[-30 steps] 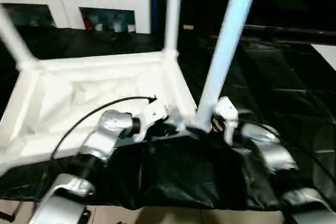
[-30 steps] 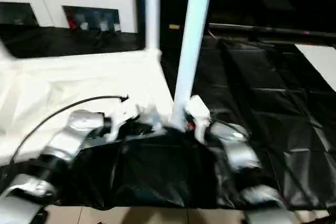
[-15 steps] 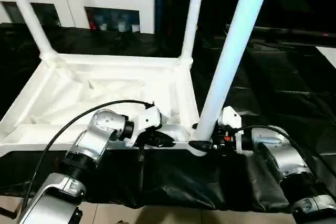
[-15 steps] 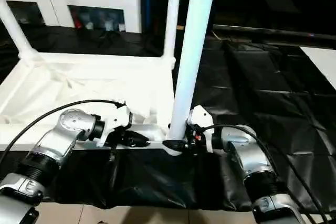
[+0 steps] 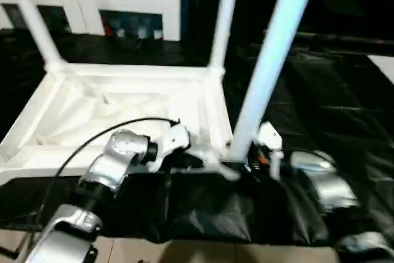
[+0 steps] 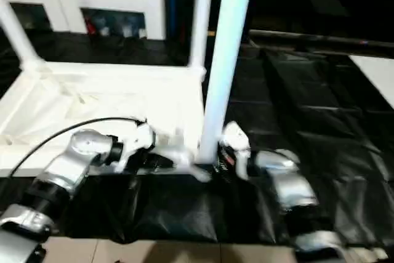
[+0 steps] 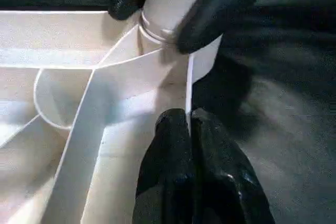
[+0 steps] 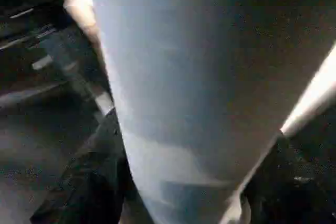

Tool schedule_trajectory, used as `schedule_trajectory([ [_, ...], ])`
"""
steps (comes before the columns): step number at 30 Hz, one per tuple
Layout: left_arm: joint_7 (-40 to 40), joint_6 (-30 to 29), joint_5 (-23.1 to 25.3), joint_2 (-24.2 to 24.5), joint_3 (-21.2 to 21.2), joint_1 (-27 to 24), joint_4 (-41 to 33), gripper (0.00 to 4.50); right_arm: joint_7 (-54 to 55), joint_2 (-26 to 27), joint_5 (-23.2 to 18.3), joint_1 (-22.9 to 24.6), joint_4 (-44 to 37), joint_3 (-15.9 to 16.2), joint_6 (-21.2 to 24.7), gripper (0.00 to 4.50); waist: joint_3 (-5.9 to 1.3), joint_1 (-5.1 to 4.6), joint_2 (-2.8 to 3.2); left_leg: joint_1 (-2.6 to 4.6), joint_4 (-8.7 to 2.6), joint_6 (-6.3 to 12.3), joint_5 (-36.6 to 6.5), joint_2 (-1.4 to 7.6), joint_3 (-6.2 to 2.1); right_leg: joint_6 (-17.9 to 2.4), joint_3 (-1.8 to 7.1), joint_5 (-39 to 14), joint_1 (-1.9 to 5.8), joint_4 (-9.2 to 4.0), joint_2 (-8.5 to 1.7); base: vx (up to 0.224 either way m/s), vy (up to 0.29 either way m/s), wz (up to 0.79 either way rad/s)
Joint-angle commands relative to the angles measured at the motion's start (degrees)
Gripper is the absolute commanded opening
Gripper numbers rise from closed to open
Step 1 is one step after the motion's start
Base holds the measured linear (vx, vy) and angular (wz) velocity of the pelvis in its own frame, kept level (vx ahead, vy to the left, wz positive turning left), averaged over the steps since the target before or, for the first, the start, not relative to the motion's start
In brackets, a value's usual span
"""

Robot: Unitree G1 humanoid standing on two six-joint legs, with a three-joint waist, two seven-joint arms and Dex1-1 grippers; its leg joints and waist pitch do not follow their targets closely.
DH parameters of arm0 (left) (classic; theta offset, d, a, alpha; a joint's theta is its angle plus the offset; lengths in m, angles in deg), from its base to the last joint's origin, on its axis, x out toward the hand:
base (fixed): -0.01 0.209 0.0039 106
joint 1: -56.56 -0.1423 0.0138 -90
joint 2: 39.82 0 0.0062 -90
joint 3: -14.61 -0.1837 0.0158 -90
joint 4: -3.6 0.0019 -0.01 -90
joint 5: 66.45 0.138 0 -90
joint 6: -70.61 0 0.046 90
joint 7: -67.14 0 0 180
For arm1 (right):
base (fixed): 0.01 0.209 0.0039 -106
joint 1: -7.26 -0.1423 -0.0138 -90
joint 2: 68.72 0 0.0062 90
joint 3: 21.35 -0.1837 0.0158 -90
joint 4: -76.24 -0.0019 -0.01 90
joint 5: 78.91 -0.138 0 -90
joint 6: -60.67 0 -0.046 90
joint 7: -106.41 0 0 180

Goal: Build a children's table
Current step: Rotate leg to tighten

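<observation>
The children's table top (image 5: 123,106) lies upside down on a black sheet. Three white legs stand up from its corner sockets: one at the back left (image 5: 31,20), one at the back right (image 5: 225,16) and one at the near right (image 5: 265,72). My right gripper (image 5: 237,167) is closed around the base of the near right leg, a black finger (image 7: 210,9) on each side, just above the socket. My left gripper (image 7: 188,121) is shut on the thin front rim of the top, close beside that corner.
A white cabinet with glass doors (image 5: 123,4) stands behind the table. The black sheet (image 5: 320,90) spreads out to the right of the table. A strip of pale floor (image 5: 184,254) runs along the sheet's near edge.
My right gripper's fingers have closed in on the base of the near right leg. The left gripper has stayed on the rim. The head view has shifted a little.
</observation>
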Motion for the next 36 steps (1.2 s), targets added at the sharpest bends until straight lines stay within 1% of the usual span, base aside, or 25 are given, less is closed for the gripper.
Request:
schedule_trajectory([
  [1, -6.2, -1.5, 0.0, -4.8, -0.8, 0.6, -1.3, 0.00, 6.7, 3.7, 4.1, -0.1, 4.8, 3.2, 2.7, 2.52, -1.87, -0.43, -0.12, 0.33, -4.27, -1.09, -20.4, 1.21, -0.44, -8.6, 1.65, -24.6, 1.43, -5.08, -3.00, 0.000, 0.000, 0.00],
  [2, -7.6, -2.0, 0.1, -5.6, -0.8, 0.6, -1.3, 0.00, 9.9, 4.8, 4.5, -0.8, 6.1, 2.7, 2.9, 2.52, -1.92, -0.88, -0.12, 0.30, -4.23, -1.27, -21.2, 1.11, -0.65, -7.8, 1.50, -26.5, 1.49, -5.32, -3.06, 0.000, 0.000, 0.00],
  [4, -10.9, -3.4, 0.6, -8.2, -1.1, 0.7, -1.3, 0.00, 18.4, 8.2, 4.1, -3.1, 9.1, 0.6, 4.8, 2.42, -1.96, -1.28, -0.09, 0.16, -4.28, -1.06, -21.4, 1.07, -0.70, -7.3, 1.56, -26.4, 1.38, -5.48, -3.00, 0.000, 0.000, 0.00],
  [5, -12.0, -3.9, 0.7, -9.0, -1.2, 0.7, -1.3, 0.00, 21.3, 9.4, 3.9, -3.9, 10.0, -0.2, 5.6, 2.34, -1.89, -1.64, -0.09, 0.30, -4.22, -1.13, -22.0, 0.98, -0.70, -7.4, 1.56, -27.1, 1.11, -5.58, -2.96, 0.000, 0.000, 0.00],
  [6, -13.0, -4.3, 1.0, -9.9, -1.4, 0.8, -1.3, 0.00, 24.1, 10.7, 3.6, -4.8, 11.0, -0.9, 6.3, 2.34, -1.97, -1.74, -0.15, 0.37, -4.05, -0.79, -22.1, 0.85, -0.65, -7.2, 1.54, -27.5, 1.04, -5.68, -2.96, 0.000, 0.000, 0.00],
  [7, -14.3, -4.6, 1.2, -10.7, -1.5, 0.9, -1.3, 0.00, 25.6, 11.7, 3.5, -5.7, 12.0, -1.4, 6.3, 2.34, -1.98, -1.95, -0.06, 0.15, -4.07, -0.58, -21.9, 0.86, -0.68, -7.0, 1.55, -27.4, 1.09, -5.74, -2.97, 0.000, 0.000, 0.00],
  [8, -14.3, -4.6, 1.2, -10.7, -1.5, 0.9, -1.3, 0.00, 25.6, 11.7, 3.5, -5.7, 12.0, -1.4, 6.3, 2.34, -1.97, -1.98, -0.03, 0.13, -4.09, -0.48, -22.0, 0.85, -0.67, -6.9, 1.54, -27.4, 1.09, -5.78, -2.91, 0.000, 0.000, 0.00],
  [10, -16.3, -5.2, 1.5, -13.2, -1.8, 1.1, -1.6, 0.00, 27.3, 14.5, 3.2, -8.1, 14.0, -1.6, 4.8, 2.34, -2.02, -2.01, -0.10, 0.13, -4.05, -0.25, -21.7, 0.87, -0.61, -7.0, 1.57, -26.4, 1.02, -5.69, -2.89, 0.000, 0.000, 0.00],
  [12, -16.1, -5.0, 1.6, -13.7, -2.2, 1.0, -1.9, 0.00, 27.0, 15.1, 3.9, -8.7, 14.5, -1.0, 3.0, 2.34, -2.15, -2.02, -0.06, -0.22, -4.08, 0.11, -20.6, 0.86, -0.58, -7.2, 1.55, -24.2, 1.28, -5.51, -2.83, 0.000, 0.000, 0.00],
  [13, -15.9, -4.8, 1.6, -13.6, -2.4, 1.0, -2.1, 0.00, 25.6, 15.3, 3.1, -8.7, 14.5, -1.3, 2.8, 2.69, -2.14, -1.98, 0.00, -0.14, -4.06, 0.23, -20.6, 0.91, -0.54, -7.4, 1.58, -23.6, 1.20, -5.49, -2.85, 0.000, 0.000, 0.00],
  [14, -15.7, -4.6, 1.6, -13.4, -2.5, 0.8, -2.3, 0.00, 24.9, 15.4, 2.5, -8.7, 14.7, -1.8, 2.8, 2.79, -2.14, -1.98, -0.02, -0.14, -4.04, 0.44, -20.4, 0.89, -0.47, -7.8, 1.63, -22.4, 1.23, -5.37, -2.72, 0.000, 0.000, 0.00],
  [16, -15.4, -4.5, 1.6, -12.9, -2.6, 0.5, -2.9, 0.00, 23.8, 15.4, 1.5, -8.7, 14.6, -2.4, 3.1, 2.81, -2.19, -1.95, -0.03, -0.22, -4.03, 0.76, -19.9, 0.88, -0.38, -8.3, 1.67, -20.8, 1.36, -5.21, -2.69, 0.000, 0.000, 0.00],
  [20, -14.2, -3.6, 1.3, -11.5, -2.5, -0.3, -3.5, 0.00, 22.8, 14.5, 1.6, -8.1, 13.8, -2.2, 2.2, 3.24, -2.13, -1.86, -0.09, -0.33, -4.11, 1.01, -19.3, 0.96, -0.38, -8.6, 1.65, -21.0, 1.49, -5.20, -2.81, 0.000, 0.000, 0.00],
  [22, -13.6, -2.9, 1.1, -10.7, -2.3, -0.4, -3.5, 0.00, 22.0, 13.6, 2.2, -7.8, 13.5, -1.8, 1.4, 3.24, -2.18, -1.83, -0.11, -0.25, -4.05, 1.09, -19.3, 0.97, -0.33, -8.5, 1.69, -21.1, 1.43, -5.25, -2.84, 0.000, 0.000, 0.00],
  [23, -13.0, -2.8, 0.8, -10.1, -2.0, -0.4, -3.5, 0.00, 20.3, 12.7, 2.3, -7.4, 13.0, -1.4, 0.8, 3.24, -2.16, -1.82, 0.08, -0.29, -4.14, 0.99, -18.9, 1.02, -0.37, -8.6, 1.71, -20.6, 1.46, -5.19, -2.83, 0.000, 0.000, 0.00],
  [25, -11.5, -1.7, 0.3, -8.7, -1.5, -0.3, -3.1, 0.00, 15.8, 10.7, 2.3, -6.2, 11.4, -0.4, 0.2, 3.24, -2.24, -1.74, -0.10, -0.30, -3.95, 1.44, -18.6, 0.97, -0.20, -8.9, 1.74, -19.1, 1.59, -5.14, -2.68, 0.000, 0.000, 0.00],
  [26, -10.4, -1.5, -0.1, -8.0, -1.2, -0.2, -2.8, 0.00, 12.7, 9.4, 1.9, -5.3, 10.0, 0.0, -0.1, 3.24, -2.30, -1.66, -0.05, -0.36, -3.89, 1.82, -17.8, 0.96, -0.14, -9.3, 1.74, -17.4, 1.76, -4.99, -2.63, 0.000, 0.000, 0.00],
  [28, -8.3, -0.5, -0.7, -6.6, -0.9, -0.1, -2.5, 0.00, 7.8, 7.2, 1.3, -3.9, 7.7, 0.6, -0.5, 3.24, -2.40, -1.40, -0.05, -0.28, -3.75, 2.33, -16.5, 1.03, -0.04, -10.1, 1.82, -15.0, 1.77, -4.74, -2.71, 0.000, 0.000, 0.00],
  [30, -4.7, 1.3, -2.1, -4.7, -0.1, 0.0, -2.1, 0.00, 0.9, 3.7, 0.3, -1.9, 4.4, 1.4, -0.7, 3.24, -2.52, -1.18, -0.02, -0.43, -3.63, 3.16, -14.7, 1.05, -0.04, -10.9, 1.73, -12.0, 2.21, -4.37, -2.64, 0.000, 0.000, 0.00],
  [31, -4.5, 1.4, -2.2, -4.6, -0.1, 0.0, -2.1, 0.00, 0.6, 3.5, 0.3, -1.8, 4.2, 1.5, -0.7, 3.24, -2.58, -1.01, 0.06, -0.33, -3.55, 3.44, -14.1, 1.11, -0.03, -11.3, 1.71, -10.7, 2.19, -4.27, -2.60, 0.000, 0.000, 0.00],
  [32, -3.8, 1.7, -2.5, -4.3, 0.1, 0.1, -2.0, 0.00, -0.5, 2.8, 0.1, -1.5, 3.6, 1.6, -0.7, 3.24, -2.63, -1.06, 0.03, -0.36, -3.48, 3.84, -12.9, 1.15, 0.02, -12.3, 1.72, -8.1, 2.22, -3.91, -2.53, 0.000, 0.000, 0.00],
  [33, -2.6, 2.2, -2.6, -3.5, 0.2, 0.5, -1.4, 0.00, -3.0, 1.4, -0.5, -0.9, 2.4, 1.7, -0.5, 3.24, -2.64, -0.95, 0.13, -0.28, -3.45, 3.95, -12.5, 1.19, 0.06, -12.7, 1.69, -7.3, 2.19, -3.84, -2.53, 0.000, 0.000, 0.00],
  [34, -2.6, 2.2, -2.6, -3.5, 0.2, 0.5, -1.4, 0.00, -3.0, 1.4, -0.5, -0.9, 2.4, 1.7, -0.5, 3.24, -2.70, -0.75, 0.08, -0.22, -3.33, 4.28, -11.7, 1.20, 0.12, -13.3, 1.67, -5.9, 2.31, -3.68, -2.53, 0.000, 0.000, 0.00],
  [35, -1.4, 3.0, -2.4, -2.5, 0.2, 1.1, -0.3, 0.00, -6.2, -0.3, -1.0, -0.3, 1.2, 1.9, -0.1, 3.24, -2.61, -0.66, 0.17, -0.28, -3.35, 4.44, -11.5, 1.18, 0.13, -13.8, 1.66, -5.3, 2.34, -3.63, -2.52, 0.000, 0.000, 0.00],
  [36, -0.9, 3.4, -2.3, -2.1, 0.2, 1.4, 0.2, 0.00, -7.7, -1.1, -1.2, -0.1, 0.6, 1.9, 0.2, 3.24, -2.63, -0.46, 0.24, -0.13, -3.30, 4.48, -11.6, 1.19, 0.18, -13.9, 1.67, -5.3, 2.38, -3.62, -2.53, 0.000, 0.000, 0.00],
])
